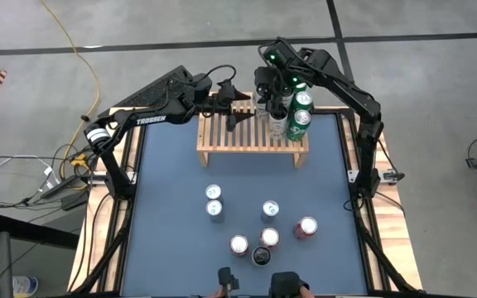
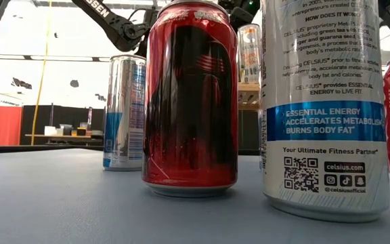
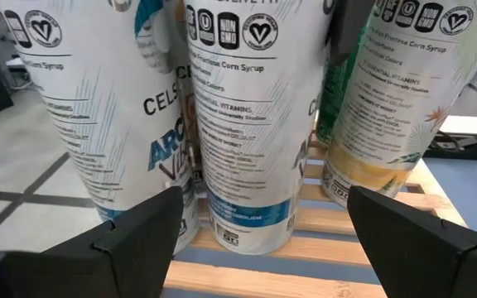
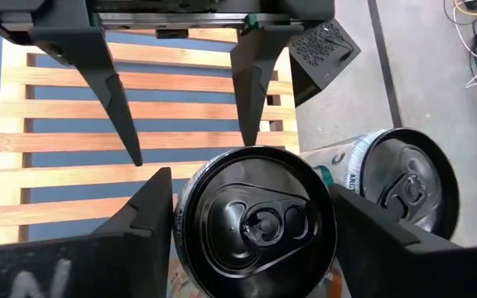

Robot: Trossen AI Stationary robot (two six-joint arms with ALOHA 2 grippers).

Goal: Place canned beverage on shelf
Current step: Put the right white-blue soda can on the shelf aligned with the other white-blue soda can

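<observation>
Right gripper [image 4: 251, 219] hangs over the shelf's [image 1: 230, 136] right end, fingers spread either side of a white can [image 4: 255, 219] standing on the slats, a sliver of gap each side. Two more cans [image 1: 302, 101] stand just beside it. Left gripper [image 1: 237, 106] hovers wide open at the shelf's back edge. Seven cans [image 1: 270, 238] wait on the bench [image 1: 172, 223].

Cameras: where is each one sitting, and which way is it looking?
High view: above the table, looking straight down at the shelf and both arms.
Low view: at tabletop height, facing the red can; an arm shows above.
Left wrist view: on the left arm, facing standing cans, past the open left gripper.
Right wrist view: on the right arm, looking down on a can top between the right gripper jaws.
Shared: high and wrist views show the shelf.
</observation>
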